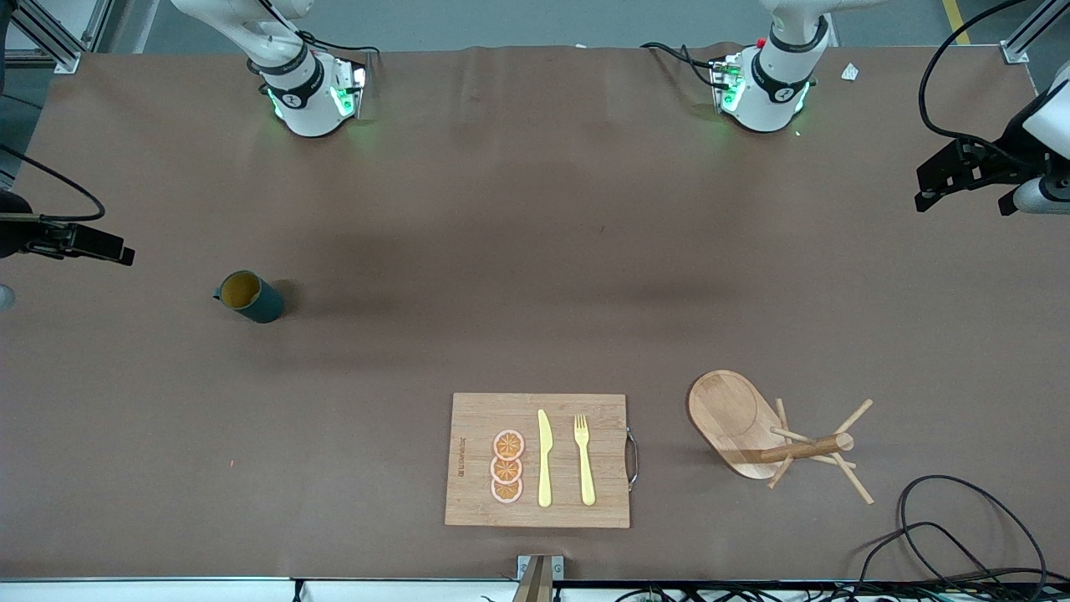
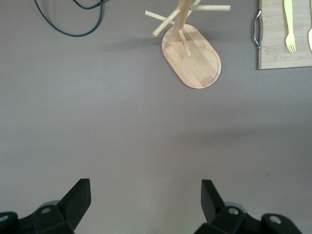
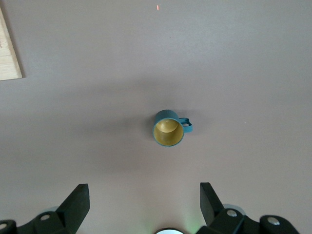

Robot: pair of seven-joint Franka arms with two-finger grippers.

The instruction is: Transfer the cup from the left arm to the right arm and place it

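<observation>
The cup (image 1: 248,297), dark teal outside w/ a yellow inside, stands upright on the tabletop (image 1: 535,251) toward the right arm's end, mouth up, handle sticking out to one side. It sits well apart from the cutting board (image 1: 537,459) and the wooden mug tree (image 1: 773,436), both nearer the front camera. Right gripper (image 3: 144,204) hangs up in the air over the tabletop edge at its own end, jaws spread wide and gripping nothing; in its wrist view the cup (image 3: 169,128) lies straight out ahead of the gap between the jaws, roughly centred. Left gripper (image 2: 146,204) is likewise up over the other end of the tabletop, jaws wide apart, nothing in them; its wrist view shows the mug tree (image 2: 191,56) and a corner of the board, no cup. Key relation: cup is much nearer the right arm than the left, which is a whole tabletop length off. That fits either a cup set down after a handover or one waiting for pickup; can't tell which. Cup's axis is vertical, so any grasp would prob. come across the rim or body.
</observation>
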